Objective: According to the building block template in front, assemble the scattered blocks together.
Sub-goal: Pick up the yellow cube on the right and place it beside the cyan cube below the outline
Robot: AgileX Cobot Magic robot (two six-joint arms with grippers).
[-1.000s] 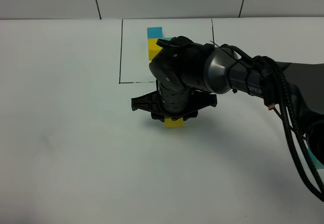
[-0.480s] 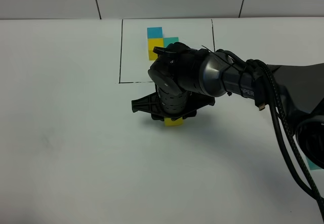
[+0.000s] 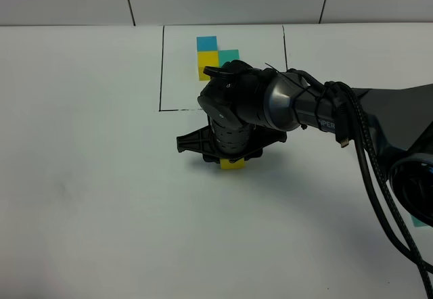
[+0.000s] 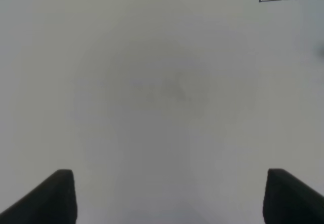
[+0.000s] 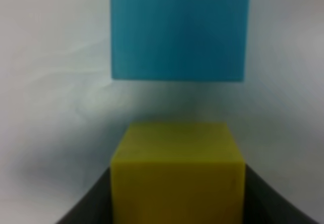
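The template sits inside a black outline (image 3: 161, 76) at the back: a blue cube (image 3: 207, 42), a yellow cube (image 3: 208, 60) and a teal cube (image 3: 229, 55). My right gripper (image 3: 232, 158) reaches across the middle, just in front of the outline. It is shut on the loose yellow cube (image 3: 233, 165), which rests low on the table. In the right wrist view the yellow cube (image 5: 177, 178) fills the gap between the fingers (image 5: 91, 203). A loose blue cube (image 5: 179, 29) lies just ahead of it, with a small gap. The arm hides this blue cube in the high view. My left gripper (image 4: 167, 198) is open and empty over bare table.
The white table (image 3: 88, 177) stretches to the left and front. The right arm's black cables (image 3: 379, 197) hang at the right. A blue-green patch (image 3: 423, 222) shows behind them at the right edge; I cannot tell what it is. A corner of the outline (image 4: 259, 0) shows in the left wrist view.
The right arm's wrist has shifted slightly toward the front, uncovering the template's teal cube. The yellow cube in the gripper has hardly moved.
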